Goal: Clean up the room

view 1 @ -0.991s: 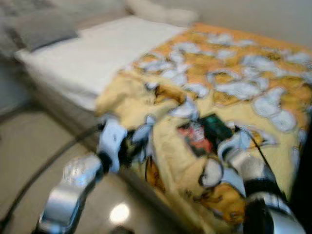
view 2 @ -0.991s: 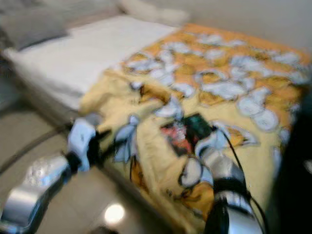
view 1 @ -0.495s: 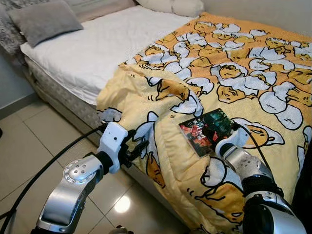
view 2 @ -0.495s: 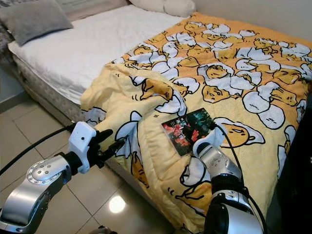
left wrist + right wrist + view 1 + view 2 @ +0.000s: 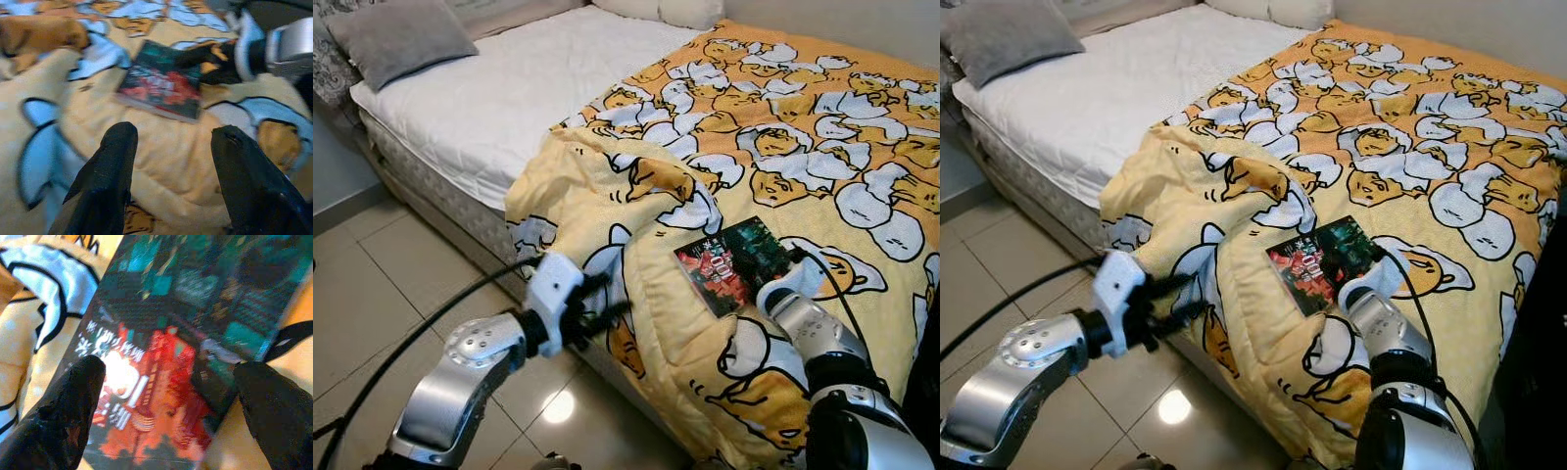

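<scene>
A book [image 5: 732,264] with a red and dark green cover lies flat on the yellow cartoon-print blanket [image 5: 803,147] near the bed's side edge. My right gripper [image 5: 166,382] is open just over it, one finger [image 5: 73,401] on each side of the cover. From the head, its white wrist [image 5: 793,289] sits at the book's near corner. My left gripper [image 5: 173,131] is open and empty, off the bed's side beside the hanging fold of blanket [image 5: 636,294]. The book [image 5: 164,81] lies ahead of its fingers [image 5: 110,171].
The bare white mattress [image 5: 509,88] takes up the left part of the bed, with a grey pillow [image 5: 401,39] at the far left and pale pillows [image 5: 656,10] at the back. Beige floor tiles [image 5: 372,294] lie before the bed. A black cable [image 5: 411,343] trails from my left arm.
The view has sharpened after a blurred camera move. My left gripper has shifted a little right and down, closer to the hanging blanket. The right gripper stays at the book.
</scene>
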`<state>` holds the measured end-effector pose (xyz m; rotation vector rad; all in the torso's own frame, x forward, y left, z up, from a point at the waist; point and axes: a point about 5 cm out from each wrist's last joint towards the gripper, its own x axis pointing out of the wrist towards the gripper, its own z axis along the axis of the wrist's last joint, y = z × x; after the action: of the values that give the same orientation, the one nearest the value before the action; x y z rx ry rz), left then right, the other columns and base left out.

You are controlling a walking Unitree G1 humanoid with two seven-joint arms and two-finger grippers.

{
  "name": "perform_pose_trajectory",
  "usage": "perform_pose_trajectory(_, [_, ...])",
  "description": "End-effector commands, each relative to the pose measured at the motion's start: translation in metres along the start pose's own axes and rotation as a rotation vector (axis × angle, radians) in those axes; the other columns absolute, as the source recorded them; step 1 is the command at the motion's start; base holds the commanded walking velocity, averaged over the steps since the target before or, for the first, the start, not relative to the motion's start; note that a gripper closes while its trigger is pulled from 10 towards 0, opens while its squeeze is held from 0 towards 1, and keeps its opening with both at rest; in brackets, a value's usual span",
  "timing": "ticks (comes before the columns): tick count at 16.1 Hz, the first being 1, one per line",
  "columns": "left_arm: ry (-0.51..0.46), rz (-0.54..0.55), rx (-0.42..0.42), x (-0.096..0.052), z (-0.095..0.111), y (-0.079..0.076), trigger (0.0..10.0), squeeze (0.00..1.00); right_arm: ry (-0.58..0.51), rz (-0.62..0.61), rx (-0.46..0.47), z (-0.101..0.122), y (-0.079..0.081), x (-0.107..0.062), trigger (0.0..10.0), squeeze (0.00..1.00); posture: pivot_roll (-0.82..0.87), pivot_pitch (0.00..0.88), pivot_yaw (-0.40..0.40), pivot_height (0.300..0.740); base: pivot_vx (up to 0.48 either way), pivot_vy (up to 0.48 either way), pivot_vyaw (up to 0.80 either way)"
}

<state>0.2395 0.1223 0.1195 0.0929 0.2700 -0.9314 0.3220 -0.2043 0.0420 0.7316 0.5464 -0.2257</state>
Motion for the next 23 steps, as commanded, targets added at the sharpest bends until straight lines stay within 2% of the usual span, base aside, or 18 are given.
perform_pose_trajectory(1, [0.013,-0.029,0.006,0.002,0.001,0.000,10.0,0.27,-0.046,0.001,0.020,0.009,-0.002,-0.003,10.0,1.00,-0.04,0.000,0.029,0.740,0.000,0.000,0.00])
perform_pose_trajectory(4, [0.029,-0.049,0.016,0.007,0.000,0.003,10.0,0.27,-0.061,-0.009,0.039,0.012,-0.007,-0.006,10.0,1.00,-0.04,0.000,0.029,0.740,0.000,0.000,0.00])
perform_pose_trajectory(7, [0.068,-0.085,0.024,0.016,-0.006,0.008,10.0,0.27,0.000,-0.024,0.058,-0.003,-0.014,-0.004,10.0,1.00,-0.03,0.000,0.034,0.740,0.000,0.000,0.00])
perform_pose_trajectory(12, [0.096,-0.134,0.081,0.035,-0.018,0.013,10.0,0.28,0.025,0.032,0.099,-0.010,-0.004,-0.004,10.0,0.99,-0.03,0.000,0.043,0.740,0.000,0.000,0.00])
perform_pose_trajectory(15, [0.108,-0.139,0.127,0.040,-0.025,0.019,10.0,0.29,0.039,0.070,0.105,-0.011,-0.002,-0.007,10.0,0.92,-0.04,0.000,0.045,0.740,0.000,0.000,0.00])
perform_pose_trajectory(16, [0.108,-0.140,0.132,0.040,-0.026,0.020,10.0,0.29,0.041,0.072,0.107,-0.011,-0.002,-0.008,10.0,0.92,-0.04,0.000,0.045,0.740,0.000,0.000,0.00])
perform_pose_trajectory(23, [0.078,-0.148,0.153,0.039,-0.024,0.024,10.0,0.29,0.108,0.100,0.117,-0.019,-0.004,-0.012,10.0,0.73,-0.03,0.000,0.036,0.740,0.000,0.000,0.00])
